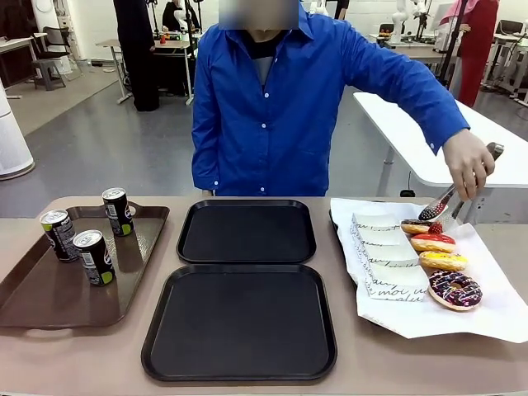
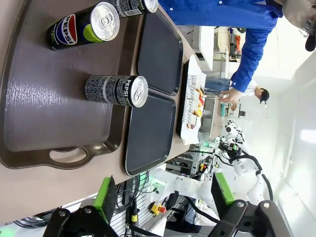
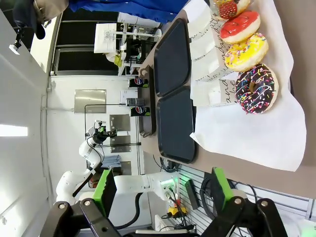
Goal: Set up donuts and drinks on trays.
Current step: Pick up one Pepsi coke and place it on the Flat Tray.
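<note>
Left gripper (image 2: 163,195), jaws wide and empty; nearest can (image 2: 116,90) stands at its 11 o'clock on the brown tray (image 2: 29,98). Right gripper (image 3: 160,190), likewise spread and empty. Black trays (image 1: 239,322) lie bare; donuts (image 1: 441,261) at their 3 o'clock, where a person's hand (image 1: 468,162) works tongs (image 1: 437,206). Advisably grip the can mid-body, upright, and set it in a tray corner.

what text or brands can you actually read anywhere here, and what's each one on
"PEPSI": on the can with the green patch, left wrist view.
"PEPSI": on the can beside it, near its silver top.
Third can: fine white print, too small to read.
White paper boxes: black cursive script, too small and loose to read for certain.
</note>
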`<state>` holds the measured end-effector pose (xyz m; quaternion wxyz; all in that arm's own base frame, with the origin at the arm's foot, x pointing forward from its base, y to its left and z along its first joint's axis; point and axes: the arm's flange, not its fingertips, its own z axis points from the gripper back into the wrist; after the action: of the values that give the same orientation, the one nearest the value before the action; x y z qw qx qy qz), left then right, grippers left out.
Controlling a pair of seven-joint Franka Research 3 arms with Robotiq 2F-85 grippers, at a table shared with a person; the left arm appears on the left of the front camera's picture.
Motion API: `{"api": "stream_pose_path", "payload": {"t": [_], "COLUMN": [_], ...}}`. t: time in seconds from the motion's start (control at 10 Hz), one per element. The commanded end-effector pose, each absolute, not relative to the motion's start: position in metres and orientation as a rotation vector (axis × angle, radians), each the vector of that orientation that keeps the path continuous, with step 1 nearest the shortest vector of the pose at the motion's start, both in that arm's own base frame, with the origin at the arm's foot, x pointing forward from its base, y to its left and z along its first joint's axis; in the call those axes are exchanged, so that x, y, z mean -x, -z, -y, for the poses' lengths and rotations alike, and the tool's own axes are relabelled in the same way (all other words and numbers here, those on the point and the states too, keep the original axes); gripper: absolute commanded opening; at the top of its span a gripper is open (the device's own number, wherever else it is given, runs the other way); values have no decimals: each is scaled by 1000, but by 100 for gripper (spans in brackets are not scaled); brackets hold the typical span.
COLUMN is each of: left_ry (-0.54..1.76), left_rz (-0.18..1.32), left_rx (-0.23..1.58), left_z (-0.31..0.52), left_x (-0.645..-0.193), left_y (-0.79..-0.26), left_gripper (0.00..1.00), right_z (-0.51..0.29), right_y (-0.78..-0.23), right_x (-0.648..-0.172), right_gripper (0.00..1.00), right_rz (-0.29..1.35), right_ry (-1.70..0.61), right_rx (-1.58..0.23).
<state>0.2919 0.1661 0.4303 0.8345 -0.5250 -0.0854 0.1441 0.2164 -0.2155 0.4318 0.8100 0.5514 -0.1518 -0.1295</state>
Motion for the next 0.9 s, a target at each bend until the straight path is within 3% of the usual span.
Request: {"api": "stream_pose_path", "payload": {"t": [0.0,0.2,0.5,0.8], "left_ry": [-332,-303,-207,-132], "left_rz": [156,243,181,130], "left_rx": [1036,775,490,272], "left_z": [-156,-131,-85,-25], "left_x": [-287,-306,-320,-342], "left_y": [-436,-486,-548,-575], "left_gripper": [100,100,100,100], "right_z": [217,217,217,217], "right_y": [-431,-431,-431,-431], "right_x": [-214,-214,-214,-214], "right_gripper": [100,100,100,100], "right_rz": [329,329,329,329], "right_ry": [271,271,271,271], "right_rx": [-1196,-1196,-1196,-1196]}}
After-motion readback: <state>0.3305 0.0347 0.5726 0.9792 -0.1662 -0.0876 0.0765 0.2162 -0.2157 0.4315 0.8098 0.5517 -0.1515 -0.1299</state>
